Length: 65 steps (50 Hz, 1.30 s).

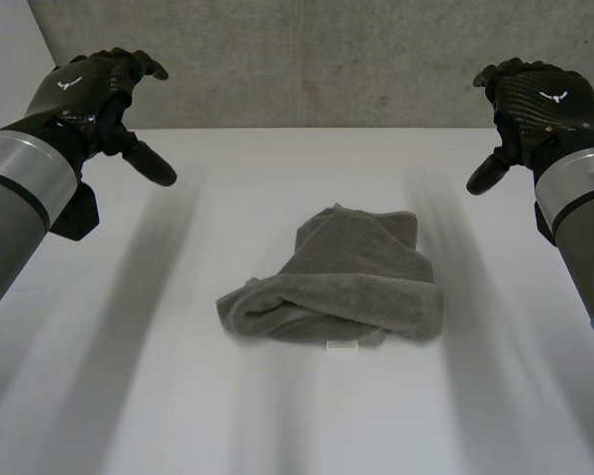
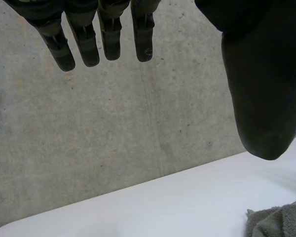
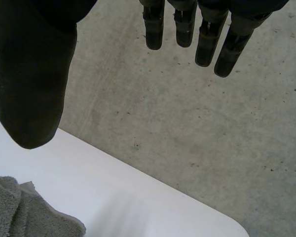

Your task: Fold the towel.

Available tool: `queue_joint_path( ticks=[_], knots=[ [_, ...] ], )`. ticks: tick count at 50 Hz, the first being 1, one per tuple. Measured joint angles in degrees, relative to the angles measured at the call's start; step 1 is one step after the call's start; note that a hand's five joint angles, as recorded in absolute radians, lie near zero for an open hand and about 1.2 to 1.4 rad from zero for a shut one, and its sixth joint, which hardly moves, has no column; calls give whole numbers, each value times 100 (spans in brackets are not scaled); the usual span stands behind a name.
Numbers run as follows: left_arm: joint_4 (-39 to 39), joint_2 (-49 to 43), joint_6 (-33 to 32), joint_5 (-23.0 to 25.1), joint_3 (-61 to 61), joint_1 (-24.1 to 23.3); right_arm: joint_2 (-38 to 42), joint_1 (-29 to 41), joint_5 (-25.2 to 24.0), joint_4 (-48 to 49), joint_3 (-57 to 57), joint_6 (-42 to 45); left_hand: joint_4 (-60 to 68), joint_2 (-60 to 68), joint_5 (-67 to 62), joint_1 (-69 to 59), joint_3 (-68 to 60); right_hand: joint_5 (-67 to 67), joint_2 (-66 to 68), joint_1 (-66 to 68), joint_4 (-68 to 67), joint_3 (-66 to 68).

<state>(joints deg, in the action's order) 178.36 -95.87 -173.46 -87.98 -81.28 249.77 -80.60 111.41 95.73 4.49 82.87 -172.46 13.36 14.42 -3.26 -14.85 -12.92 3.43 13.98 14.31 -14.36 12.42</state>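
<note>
Towel (image 1: 337, 287) lies crumpled in a loose heap about the middle of the white bench (image 1: 277, 426), grey, with a small white label (image 1: 342, 345) poking out at its near edge. The left robot hand (image 1: 84, 94) hangs in the air over the far left of the bench, well apart from the towel, spread wide: fingers relaxed and nearly straight, thumb held out to the side, nothing in it. The right robot hand (image 1: 544, 104) hangs over the far right, also well clear of the towel, just as wide and holding nothing. In each wrist view a bit of the towel shows on the bench beyond the thumb. A bare concrete wall (image 1: 327, 59) stands behind the bench's far edge.
</note>
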Motion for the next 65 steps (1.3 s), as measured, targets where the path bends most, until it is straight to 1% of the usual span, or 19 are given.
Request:
queue_joint_path(
  ticks=[10, 26, 29, 32, 35, 37, 41, 46, 54, 58, 60, 62, 65],
  knots=[
    [22, -19, -4, -10, -1, 3, -32, -67, -36, -45, -30, 7, 0, 0, 0, 0, 0, 0, 0, 0, 0, 0],
    [28, -32, 0, -37, -42, 1, -60, -80, -261, -253, -105, 6, 0, 0, 0, 0, 0, 0, 0, 0, 0, 0],
    [36, -63, -3, -25, -60, 0, -60, -73, -352, -257, -106, 33, 0, 0, 0, 0, 0, 0, 0, 0, 0, 0],
    [46, -159, -7, -4, -78, -3, -43, -67, -572, -295, -107, 119, 0, 0, 0, 0, 0, 0, 0, 0, 0, 0],
    [51, -336, -10, 26, -93, -17, 41, -69, -911, -455, -121, 301, 0, 0, 0, 0, 0, 0, 0, 0, 0, 0],
    [47, -560, -13, 64, -103, -55, 201, -75, -1252, -714, -143, 539, 0, 0, -1, 0, 0, 0, 0, 0, 0, 0],
    [36, -998, -22, 132, -108, -159, 530, -96, -1637, -1105, -134, 911, 0, 0, 0, 0, 0, 0, 0, 0, 0, 0],
    [34, -1563, -97, 199, -108, -321, 957, -132, -1836, -1316, -24, 1198, 0, 0, -1, 0, 0, 0, 0, 0, 0, 0],
    [23, -2407, -620, 422, -79, -514, 1739, -151, -1886, -1283, 98, 1273, 0, 20, -40, -14, 0, 0, 0, 0, 0, 0],
    [-19, -2708, -811, 547, -46, -605, 2081, -149, -1888, -1284, 88, 1257, 0, 756, -876, -710, 0, 3, 0, 4, 0, 0],
    [-53, -2772, -843, 596, -38, -641, 2174, -147, -1907, -1290, 83, 1250, 0, 1371, -1455, -1312, 0, 360, 350, 334, 0, 0],
    [-126, -2811, -856, 671, -35, -685, 2234, -146, -1951, -1300, 80, 1241, 0, 2249, -2301, -2191, 0, 1222, 1209, 1165, 0, 0],
    [-251, -2804, -848, 794, -31, -733, 2238, -149, -2032, -1307, 76, 1227, 0, 3004, -3103, -2942, 0, 2418, 2326, 2345, 0, 0]
  ],
)
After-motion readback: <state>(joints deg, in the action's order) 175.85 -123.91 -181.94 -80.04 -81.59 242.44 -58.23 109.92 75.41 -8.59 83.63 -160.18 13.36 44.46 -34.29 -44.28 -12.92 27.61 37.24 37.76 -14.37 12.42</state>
